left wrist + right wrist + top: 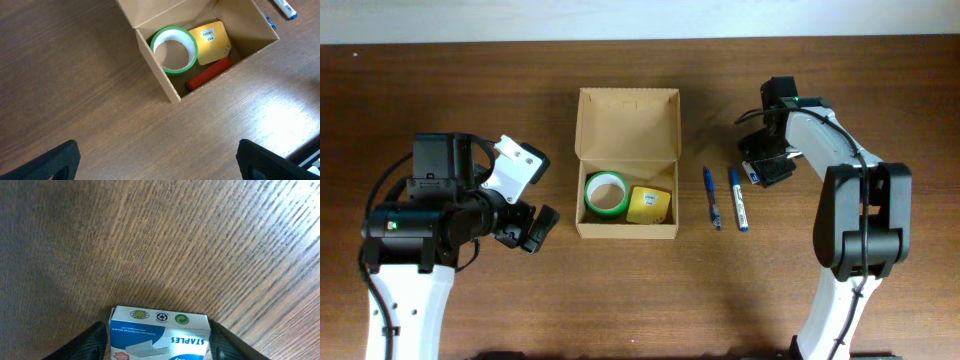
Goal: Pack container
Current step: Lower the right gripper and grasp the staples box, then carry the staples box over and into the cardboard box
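Note:
The container (579,205) is an open tan cardboard box at the table's middle, its lid flap standing up at the back. Inside lie a green tape roll (590,197), a small yellow box (649,205) and a red item (210,72). The box's wall also shows in the left wrist view (160,75). My left gripper (527,226) is open and empty over bare table left of the box. My right gripper (767,165) is closing on a blue-and-white staples box (159,335), right of the container.
Two blue pens (711,198) (737,198) lie side by side on the table between the container and my right gripper. One pen's end shows at the top of the left wrist view (285,7).

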Robot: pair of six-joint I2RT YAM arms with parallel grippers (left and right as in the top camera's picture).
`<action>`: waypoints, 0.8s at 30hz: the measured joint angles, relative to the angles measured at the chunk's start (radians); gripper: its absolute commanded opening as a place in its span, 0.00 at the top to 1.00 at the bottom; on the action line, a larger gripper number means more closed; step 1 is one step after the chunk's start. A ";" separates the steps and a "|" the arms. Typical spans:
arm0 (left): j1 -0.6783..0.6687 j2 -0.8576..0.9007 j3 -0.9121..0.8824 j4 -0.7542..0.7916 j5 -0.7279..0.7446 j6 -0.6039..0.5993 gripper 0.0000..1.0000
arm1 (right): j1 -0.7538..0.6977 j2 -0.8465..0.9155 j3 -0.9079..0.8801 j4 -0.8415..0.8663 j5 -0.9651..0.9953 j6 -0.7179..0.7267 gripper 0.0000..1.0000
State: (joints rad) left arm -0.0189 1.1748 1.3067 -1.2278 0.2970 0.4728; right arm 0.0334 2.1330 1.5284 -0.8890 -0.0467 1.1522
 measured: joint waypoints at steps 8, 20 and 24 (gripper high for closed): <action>0.000 0.000 0.000 0.000 0.000 0.000 0.00 | 0.000 0.000 0.000 -0.001 0.000 -0.009 0.55; 0.000 0.000 0.000 0.000 -0.002 0.000 0.01 | 0.002 0.015 0.200 -0.237 -0.027 -0.106 0.66; 0.000 0.000 0.000 0.002 -0.003 0.000 0.00 | 0.016 0.015 0.393 -0.384 -0.026 -0.187 0.67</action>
State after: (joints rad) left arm -0.0189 1.1748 1.3067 -1.2263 0.2943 0.4728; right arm 0.0490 2.1479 1.9213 -1.2732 -0.0731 0.9649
